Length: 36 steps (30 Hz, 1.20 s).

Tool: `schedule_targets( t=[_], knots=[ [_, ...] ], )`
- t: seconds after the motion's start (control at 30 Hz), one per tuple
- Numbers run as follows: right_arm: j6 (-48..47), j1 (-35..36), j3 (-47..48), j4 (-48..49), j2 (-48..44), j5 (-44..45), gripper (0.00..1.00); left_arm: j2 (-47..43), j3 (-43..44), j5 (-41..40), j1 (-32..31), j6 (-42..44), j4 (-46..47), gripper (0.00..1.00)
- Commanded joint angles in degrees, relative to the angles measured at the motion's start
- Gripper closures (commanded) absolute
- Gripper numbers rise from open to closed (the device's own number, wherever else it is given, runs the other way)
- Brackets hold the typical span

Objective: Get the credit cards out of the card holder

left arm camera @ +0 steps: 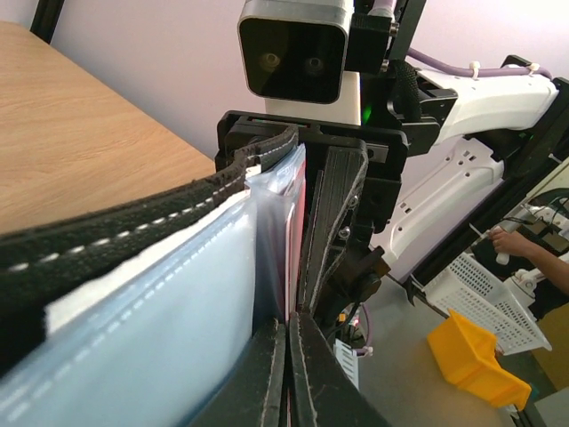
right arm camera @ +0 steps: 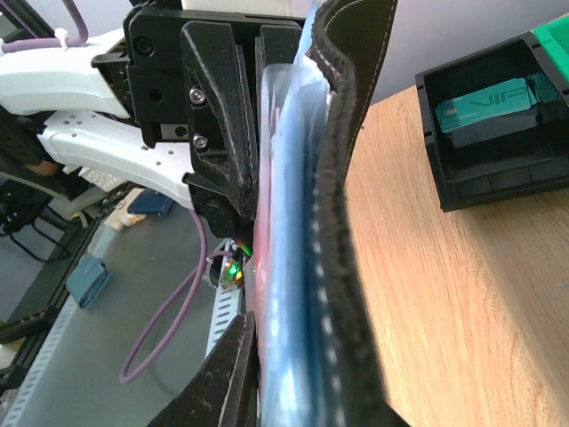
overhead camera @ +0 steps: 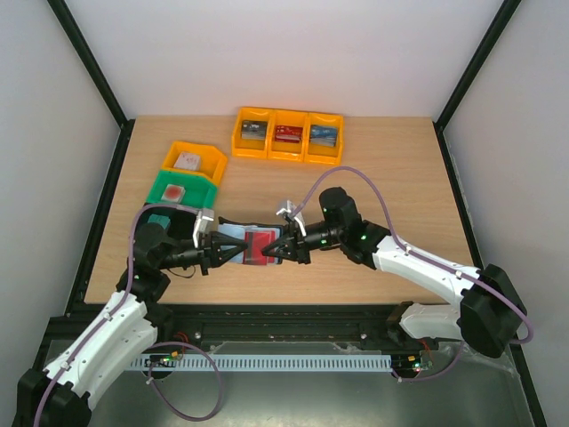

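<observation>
Seen from above, my light wooden tabletop [overhead camera: 400,187]. Beyond my right pincer [overhead camera: 274,252]: row of three yellow plastic bins [overhead camera: 287,154]. Beyond my left pincer [overhead camera: 231,253]: single yellow plastic bin [overhead camera: 214,161], green plastic bin [overhead camera: 183,201], black plastic bin [overhead camera: 183,211].

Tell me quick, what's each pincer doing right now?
Left pincer: closed on the card holder.
Right pincer: part open around the card holder.

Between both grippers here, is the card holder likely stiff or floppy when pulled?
Probably floppy: the card holder curves along its stitched edge between the left gripper and right gripper. Its clear pockets look glossy, so the credit cards may slide out easily.
</observation>
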Motion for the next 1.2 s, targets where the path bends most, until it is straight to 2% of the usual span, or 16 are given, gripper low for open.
schedule_targets(
  t=[0.0, 0.1, 0.2, 0.47, 0.8, 1.17],
  knots=[
    [-3.23, -1.02, 1.40, -3.35, -1.73, 0.60, 0.86, -0.43, 1.20, 0.09, 1.10, -0.25, 0.65, 0.98],
    [-3.51, -1.69, 0.49, -3.57, -1.83, 0.06, 0.81, -0.52, 1.16, 0.10, 1.63, -0.26, 0.75, 0.98],
    [-2.72, -1.75, 0.39, -2.68, -1.67, -2.00, 0.80, -0.53, 1.12, 0.43, 1.65, -0.40, 1.12, 0.98],
    [-4.22, -1.86, 0.80, -4.33, -2.29, -2.33, 0.98, -0.57, 1.52, 1.48, 2.09, -0.04, 0.46, 0.98],
    [-5.98, -3.15, 1.09, -7.10, -3.63, -3.27, 0.98, 0.96, 4.10, 6.42, 4.79, 7.25, -4.45, 0.98],
    [-2.14, -3.15, 2.60, -2.33, -1.02, -5.73, 0.98, 0.46, 1.27, 1.76, 2.51, 2.61, 2.07, 0.98]
  ],
)
